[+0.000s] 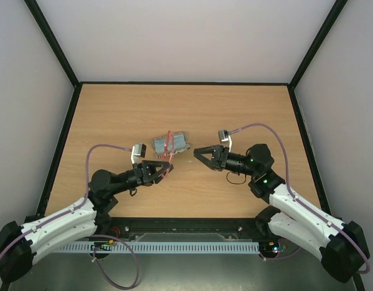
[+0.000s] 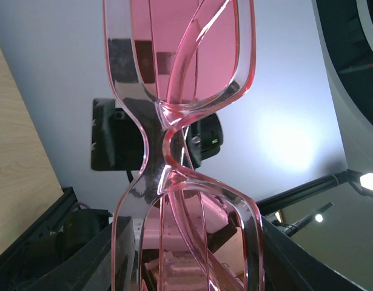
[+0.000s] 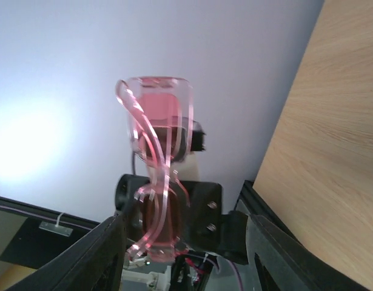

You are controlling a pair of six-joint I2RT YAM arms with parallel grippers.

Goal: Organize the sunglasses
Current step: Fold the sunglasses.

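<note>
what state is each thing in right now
sunglasses: temples folded, held up off the table
left claw: shut on the sunglasses
right claw: open, empty, pointing at the sunglasses
case: lying on the table, open or closed unclear

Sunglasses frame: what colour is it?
The sunglasses are translucent pink-red; the left wrist view shows it best.

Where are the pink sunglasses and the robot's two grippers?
sunglasses (image 2: 157, 145): left wrist view, on the bridge between the two lenses.
left gripper (image 1: 167, 165): top view, between its fingertips, which hold the sunglasses.
right gripper (image 1: 199, 156): top view, in the gap between its open fingers.
</note>
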